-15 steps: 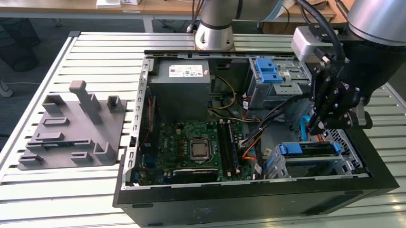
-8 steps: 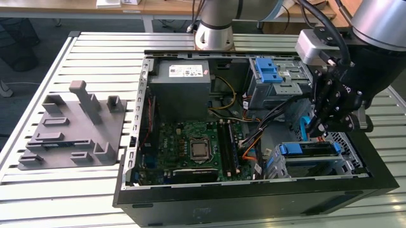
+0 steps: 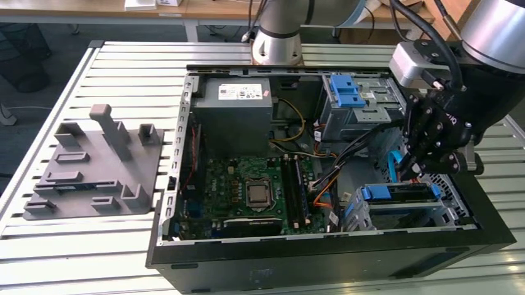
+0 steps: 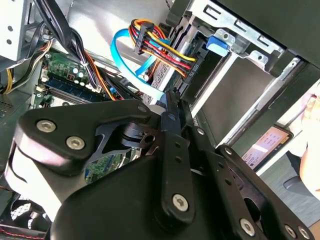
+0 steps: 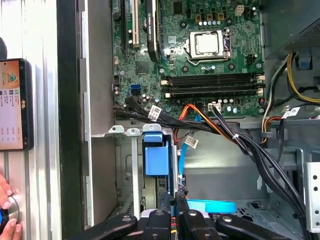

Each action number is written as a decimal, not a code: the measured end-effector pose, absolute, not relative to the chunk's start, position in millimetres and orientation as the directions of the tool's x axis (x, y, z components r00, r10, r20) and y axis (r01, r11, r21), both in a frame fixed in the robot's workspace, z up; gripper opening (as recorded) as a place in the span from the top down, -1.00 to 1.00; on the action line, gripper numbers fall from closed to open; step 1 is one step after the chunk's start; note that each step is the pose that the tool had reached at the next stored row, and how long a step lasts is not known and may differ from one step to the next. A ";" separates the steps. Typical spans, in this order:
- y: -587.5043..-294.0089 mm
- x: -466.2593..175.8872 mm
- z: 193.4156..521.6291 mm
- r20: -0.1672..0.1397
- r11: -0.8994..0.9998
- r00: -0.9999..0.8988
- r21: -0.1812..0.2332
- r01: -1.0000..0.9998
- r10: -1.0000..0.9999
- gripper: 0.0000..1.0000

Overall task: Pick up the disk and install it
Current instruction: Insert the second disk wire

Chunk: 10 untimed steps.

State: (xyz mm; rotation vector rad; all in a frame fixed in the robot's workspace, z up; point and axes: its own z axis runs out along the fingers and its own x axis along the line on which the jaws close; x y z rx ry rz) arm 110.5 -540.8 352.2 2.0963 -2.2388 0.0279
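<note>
The disk (image 3: pixel 404 194), grey with a blue bracket (image 3: pixel 375 193) at its end, sits in the drive cage at the front corner of the open computer case (image 3: pixel 328 246), on the exterior view's right. My gripper (image 3: pixel 412 171) hangs just above it, fingers nearly closed, most likely with something thin between them. In the first wrist view the fingertips (image 5: pixel 175 199) point beside the blue bracket (image 5: pixel 156 156). In the second wrist view my gripper (image 4: pixel 170 102) is right at a light-blue data cable (image 4: pixel 125 60), with the bracket (image 4: pixel 218 44) in the cage beyond.
Bundled coloured wires (image 4: pixel 165 47) and black cables (image 5: pixel 240 142) cross near the cage. A second cage with blue brackets (image 3: pixel 348 92), the power-supply box (image 3: pixel 238 117) and motherboard (image 3: pixel 254 190) fill the case. A grey fixture plate (image 3: pixel 90 172) stands left. A phone (image 5: pixel 12 105) and a hand (image 5: pixel 6 212) lie outside the case.
</note>
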 end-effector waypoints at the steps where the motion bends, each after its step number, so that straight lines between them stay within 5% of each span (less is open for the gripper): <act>1: -540.9 110.5 352.0 0.067 0.067 -0.064 0.038 -0.997 -0.996 0.68; 10: -546.9 115.8 340.7 0.066 0.072 -0.069 0.040 -0.997 -0.995 0.68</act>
